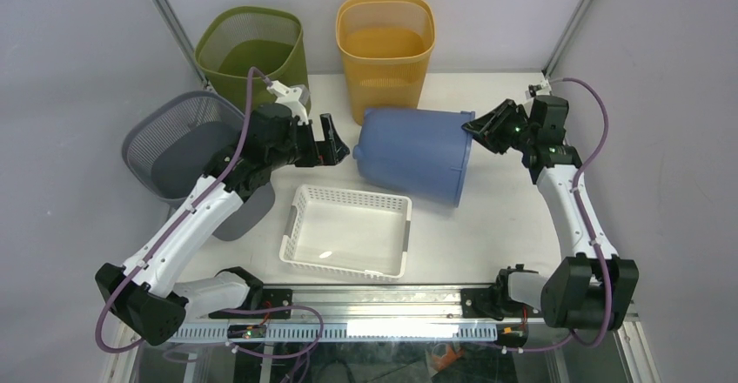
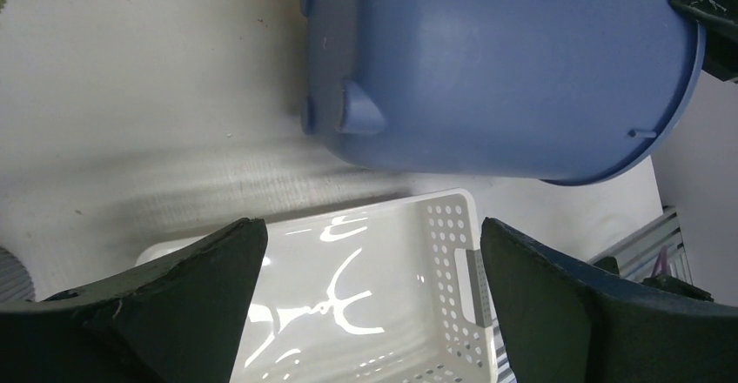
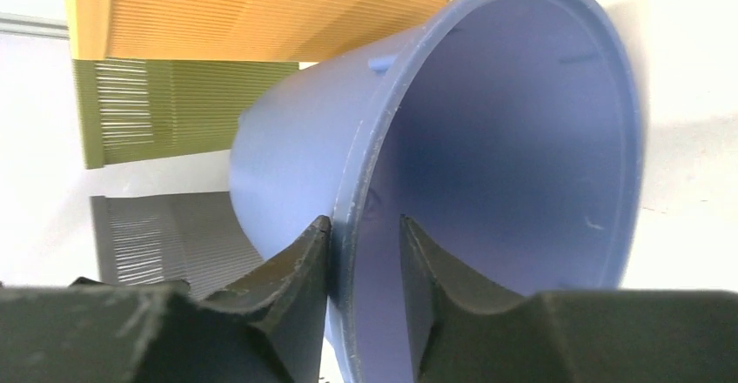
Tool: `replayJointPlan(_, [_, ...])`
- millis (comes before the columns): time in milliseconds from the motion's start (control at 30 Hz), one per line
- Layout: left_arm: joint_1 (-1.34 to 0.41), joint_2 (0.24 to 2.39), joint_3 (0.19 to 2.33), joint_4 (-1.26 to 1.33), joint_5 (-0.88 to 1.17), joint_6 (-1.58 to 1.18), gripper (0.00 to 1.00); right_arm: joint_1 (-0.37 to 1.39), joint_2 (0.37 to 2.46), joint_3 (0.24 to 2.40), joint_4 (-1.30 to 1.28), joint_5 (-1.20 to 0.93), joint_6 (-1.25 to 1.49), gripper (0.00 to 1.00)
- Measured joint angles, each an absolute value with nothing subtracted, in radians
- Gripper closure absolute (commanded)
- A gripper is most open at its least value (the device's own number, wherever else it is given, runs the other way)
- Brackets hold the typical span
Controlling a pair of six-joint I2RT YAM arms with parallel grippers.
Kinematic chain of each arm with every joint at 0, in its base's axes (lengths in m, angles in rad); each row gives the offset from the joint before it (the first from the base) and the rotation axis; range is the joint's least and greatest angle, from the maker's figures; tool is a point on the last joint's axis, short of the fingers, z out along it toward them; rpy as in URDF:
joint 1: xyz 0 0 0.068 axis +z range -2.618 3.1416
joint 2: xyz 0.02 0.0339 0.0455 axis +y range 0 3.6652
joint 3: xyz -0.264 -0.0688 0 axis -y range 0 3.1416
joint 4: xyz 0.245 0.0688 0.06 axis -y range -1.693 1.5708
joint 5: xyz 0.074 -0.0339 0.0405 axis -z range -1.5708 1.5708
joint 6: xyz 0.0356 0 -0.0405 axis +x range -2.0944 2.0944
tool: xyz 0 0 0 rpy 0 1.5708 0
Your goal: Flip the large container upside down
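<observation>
The large container is seen lying on its side in the middle of the table. Its long axis runs left to right, with the footed base turned left and the open mouth turned right.

The right hand is set at the mouth. One finger is placed outside the rim and one inside, narrowly parted, and a slim gap is seen at the inner finger. The left hand is spread wide just beside the base and is kept apart from it.

A white basket is found just in front of the container. An orange bin stands close behind it, and a green bin farther left. A grey bin stands upright at the table's left edge, beneath the left arm.
</observation>
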State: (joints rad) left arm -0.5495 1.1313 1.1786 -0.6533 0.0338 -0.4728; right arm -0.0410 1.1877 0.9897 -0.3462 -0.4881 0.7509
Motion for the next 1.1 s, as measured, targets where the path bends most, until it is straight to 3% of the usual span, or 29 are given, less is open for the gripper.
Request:
replayJointPlan(367, [-0.55, 1.211, 1.122, -0.607, 0.115, -0.487, 0.01, -0.03, 1.236, 1.115, -0.526, -0.338, 0.591, 0.58])
replayJointPlan(733, [-0.55, 1.272, 1.111, -0.525, 0.209, -0.491, 0.01, 0.149, 1.25, 1.232, -0.688, -0.061, 0.526, 0.52])
replayJointPlan(1100, [-0.55, 1.253, 1.026, -0.461, 0.131, -0.55, 0.01, 0.227, 1.319, 1.304, -0.721, 0.096, 0.488, 0.53])
